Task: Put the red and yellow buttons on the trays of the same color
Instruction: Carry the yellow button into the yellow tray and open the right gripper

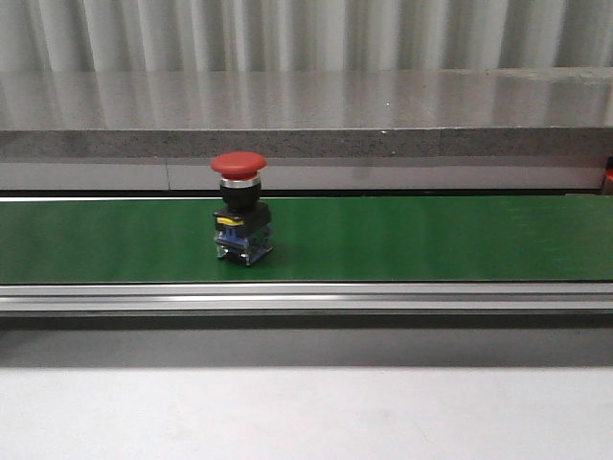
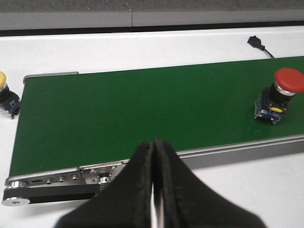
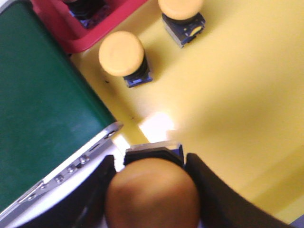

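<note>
A red button (image 1: 238,206) stands upright on the green belt (image 1: 431,240), left of centre; neither gripper shows in the front view. From the left wrist it appears as the red button (image 2: 281,95) far along the belt, well away from my left gripper (image 2: 153,145), which is shut on nothing. Another yellow button (image 2: 5,97) sits on the white table beyond the belt's end. My right gripper (image 3: 149,160) is shut on a yellow button (image 3: 152,197) above the yellow tray (image 3: 247,85), where two yellow buttons (image 3: 122,56) (image 3: 181,14) stand. A corner of the red tray (image 3: 71,38) holds something dark.
The belt's metal end and rail (image 3: 71,173) lie right beside the held button. A grey stone ledge (image 1: 306,115) runs behind the belt. A small black connector with a wire (image 2: 259,43) lies on the white table past the belt.
</note>
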